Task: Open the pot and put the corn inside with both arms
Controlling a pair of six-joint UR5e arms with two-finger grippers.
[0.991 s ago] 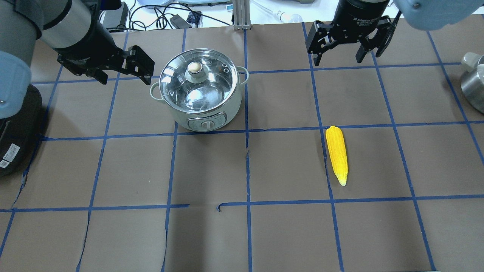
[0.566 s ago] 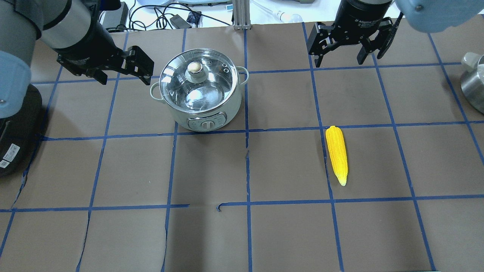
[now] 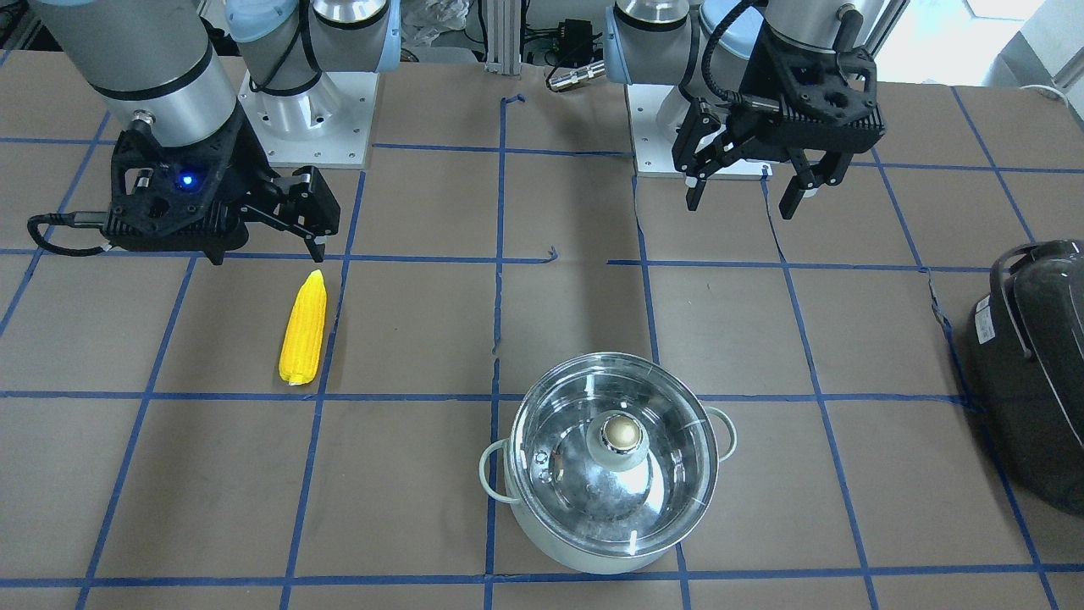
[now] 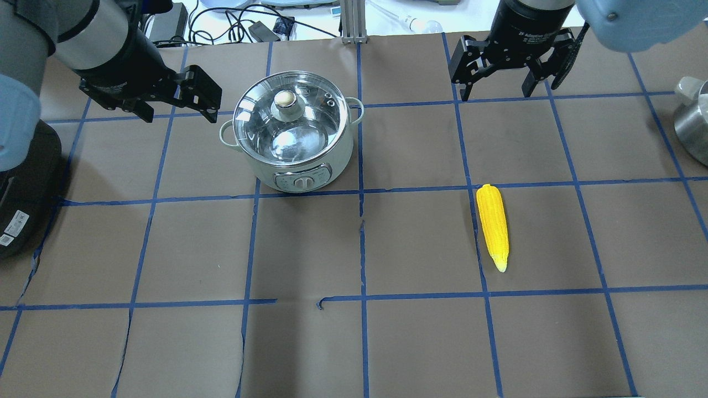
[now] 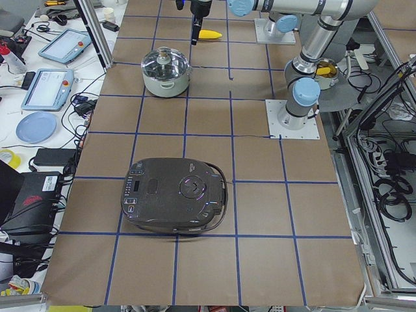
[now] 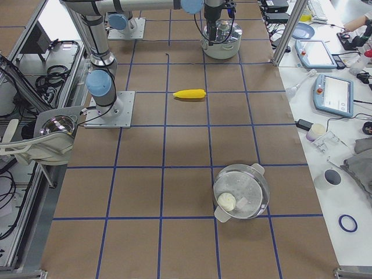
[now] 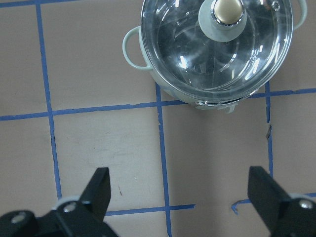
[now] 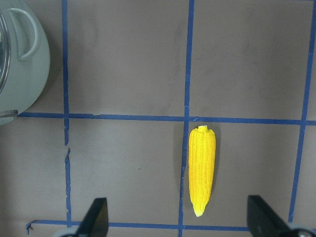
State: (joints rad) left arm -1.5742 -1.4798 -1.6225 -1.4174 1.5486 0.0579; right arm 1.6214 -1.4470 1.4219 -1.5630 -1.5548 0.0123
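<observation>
The mint-green pot (image 4: 293,141) stands at the back left of the table with its glass lid and metal knob (image 4: 285,99) on; it also shows in the front view (image 3: 614,508). The yellow corn (image 4: 492,224) lies flat at the right middle, pointed end toward the near edge. My left gripper (image 4: 178,110) is open and empty, raised just left of the pot; its wrist view shows the pot (image 7: 217,49) ahead of the open fingers. My right gripper (image 4: 496,91) is open and empty, raised beyond the corn (image 8: 201,168).
A dark grey appliance (image 4: 22,188) sits at the table's left end. A steel vessel (image 4: 691,127) stands at the right edge. The exterior right view shows it as an open pot (image 6: 241,192) with a white item inside. Cables lie beyond the far edge.
Both grippers have shifted only slightly: the left a little left and away from the pot, the right a little within its place. Pot, lid and corn have not moved.
</observation>
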